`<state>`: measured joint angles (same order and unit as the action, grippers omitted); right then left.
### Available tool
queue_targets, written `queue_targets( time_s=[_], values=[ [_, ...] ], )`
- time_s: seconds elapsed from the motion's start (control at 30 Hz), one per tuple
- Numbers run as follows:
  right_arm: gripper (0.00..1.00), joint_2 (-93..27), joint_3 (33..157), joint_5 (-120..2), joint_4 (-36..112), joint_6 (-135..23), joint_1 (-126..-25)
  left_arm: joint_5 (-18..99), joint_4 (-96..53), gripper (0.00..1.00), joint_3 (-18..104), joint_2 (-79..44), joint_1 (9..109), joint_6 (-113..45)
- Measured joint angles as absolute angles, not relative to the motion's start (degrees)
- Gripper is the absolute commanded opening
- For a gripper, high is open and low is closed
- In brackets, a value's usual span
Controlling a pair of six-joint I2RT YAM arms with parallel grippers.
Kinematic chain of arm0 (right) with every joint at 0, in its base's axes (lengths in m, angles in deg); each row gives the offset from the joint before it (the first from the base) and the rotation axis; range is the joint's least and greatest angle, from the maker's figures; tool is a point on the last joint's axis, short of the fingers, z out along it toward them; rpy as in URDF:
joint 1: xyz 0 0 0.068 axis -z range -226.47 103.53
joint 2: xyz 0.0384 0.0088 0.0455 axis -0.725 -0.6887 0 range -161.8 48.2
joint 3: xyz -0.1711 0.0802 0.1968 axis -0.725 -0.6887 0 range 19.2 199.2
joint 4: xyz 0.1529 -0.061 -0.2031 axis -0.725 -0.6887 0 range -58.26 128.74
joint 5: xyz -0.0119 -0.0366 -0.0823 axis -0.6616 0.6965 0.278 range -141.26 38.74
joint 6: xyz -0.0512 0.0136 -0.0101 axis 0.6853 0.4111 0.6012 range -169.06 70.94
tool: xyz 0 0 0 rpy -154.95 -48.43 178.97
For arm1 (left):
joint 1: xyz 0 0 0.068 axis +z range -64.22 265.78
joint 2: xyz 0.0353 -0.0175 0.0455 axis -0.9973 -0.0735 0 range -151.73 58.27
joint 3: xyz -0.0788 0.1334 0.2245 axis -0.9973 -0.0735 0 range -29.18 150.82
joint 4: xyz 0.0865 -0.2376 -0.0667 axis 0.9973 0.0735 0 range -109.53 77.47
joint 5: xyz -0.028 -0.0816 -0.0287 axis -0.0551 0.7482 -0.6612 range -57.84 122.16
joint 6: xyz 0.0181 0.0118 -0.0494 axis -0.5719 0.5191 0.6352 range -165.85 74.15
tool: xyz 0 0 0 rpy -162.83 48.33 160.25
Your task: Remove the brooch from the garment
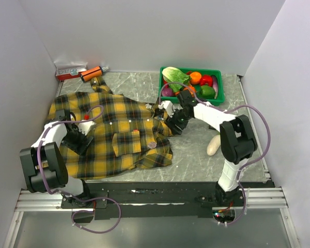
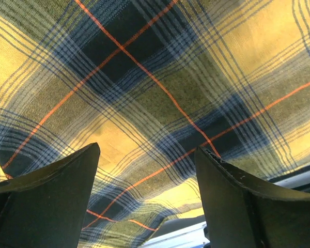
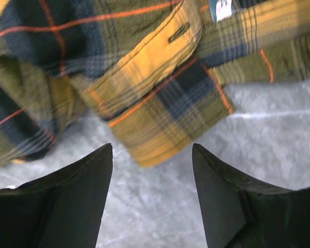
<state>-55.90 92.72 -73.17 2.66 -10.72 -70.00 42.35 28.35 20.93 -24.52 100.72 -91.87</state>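
We log left gripper point(image 2: 147, 150) agape, empty, over the garment point(image 1: 119, 126) at left; right gripper point(image 3: 152, 147) likewise (at its right edge).

Green bin point(image 1: 209, 71) (vegetables point(image 1: 195, 78) inside) — red box point(image 1: 70, 72), orange tube point(image 1: 91, 74).

Plain white walls point(image 1: 144, 31) enclose three sides. The table point(image 1: 196, 155) has a grey marbled top. Light is even.
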Motion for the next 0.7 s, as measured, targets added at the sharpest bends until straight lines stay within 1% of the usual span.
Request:
queue_targets(
  time_s=[0.03, 0.07, 0.13, 0.17, 0.2, 0.3, 0.4, 0.57, 0.6, 0.63, 0.67, 0.7],
  values=[
    [0.59, -56.71, 93.13, -73.10, 2.90, -10.39, -70.15, 42.29, 27.98, 0.80, 20.71, -24.52, 100.72, -91.87],
    [0.42, -57.19, 93.35, -72.99, 3.21, -10.15, -70.33, 42.22, 27.48, 0.80, 20.53, -24.52, 100.72, -91.76],
    [0.22, -58.24, 93.55, -72.62, 4.15, -9.49, -70.72, 42.16, 25.88, 0.79, 20.14, -24.58, 100.72, -91.59],
    [0.06, -58.74, 93.77, -72.05, 4.43, -9.51, -70.87, 42.16, 25.16, 0.79, 19.96, -24.82, 100.72, -91.39],
    [0.01, -59.42, 94.34, -71.38, 4.52, -9.67, -70.98, 42.16, 24.63, 0.78, 19.90, -25.17, 100.72, -91.11],
    [0.00, -62.13, 97.27, -67.86, 4.98, -10.24, -70.96, 42.22, 23.43, 0.78, 19.99, -27.01, 100.72, -90.15],
    [0.00, -62.28, 97.13, -65.72, 5.37, -9.65, -69.41, 42.42, 23.28, 0.78, 20.55, -28.47, 100.72, -89.51],
    [0.00, -58.21, 91.15, -62.20, 8.02, -5.34, -62.57, 42.66, 22.60, 0.78, 22.11, -28.63, 100.72, -89.10],
    [0.02, -57.17, 89.86, -60.97, 8.24, -4.25, -61.15, 42.83, 22.45, 0.78, 22.33, -28.74, 100.72, -89.05],
    [0.09, -56.33, 88.87, -59.79, 8.24, -3.33, -60.03, 43.01, 22.27, 0.78, 22.61, -28.95, 100.72, -88.77],
    [0.28, -55.74, 88.37, -58.63, 8.22, -2.76, -58.98, 43.29, 22.19, 0.78, 22.98, -29.35, 100.72, -88.57],
    [0.33, -55.46, 88.28, -57.87, 7.98, -2.41, -58.18, 43.55, 22.14, 0.78, 23.44, -29.81, 100.72, -88.33]
  ],
)
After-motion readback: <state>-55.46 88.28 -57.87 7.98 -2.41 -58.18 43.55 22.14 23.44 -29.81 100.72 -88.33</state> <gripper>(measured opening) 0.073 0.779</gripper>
